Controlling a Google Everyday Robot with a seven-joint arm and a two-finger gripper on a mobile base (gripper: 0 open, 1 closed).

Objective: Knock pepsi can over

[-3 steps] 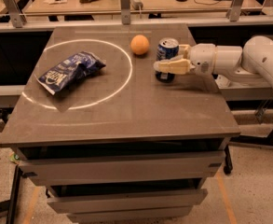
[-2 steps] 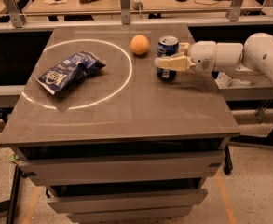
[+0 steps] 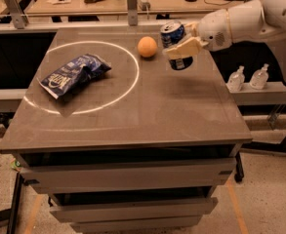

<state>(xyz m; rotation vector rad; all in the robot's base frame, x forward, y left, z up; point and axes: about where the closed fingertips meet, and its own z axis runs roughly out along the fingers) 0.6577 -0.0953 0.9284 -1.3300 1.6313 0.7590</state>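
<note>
The pepsi can is near the far right part of the grey surface, just to the right of the orange and apart from it. The can is tilted, its silver top leaning up and to the left and its lower end in shadow, and its base is lifted clear of the surface. The gripper is right at the can, reaching in from the right on the end of the white arm. Its beige fingers are closed around the can: the near one lies slantwise across the front of the blue body, and a second beige piece shows behind the can's upper right side. A dark shadow falls on the surface below and to the right of the can. On the left half of the surface a crinkled blue chip bag lies flat inside a thin white circle, well apart from the can; the orange sits just outside the circle's right edge. Below the surface are grey drawer fronts. To the right, on a lower ledge beyond the surface, stand two small clear bottles side by side.
</note>
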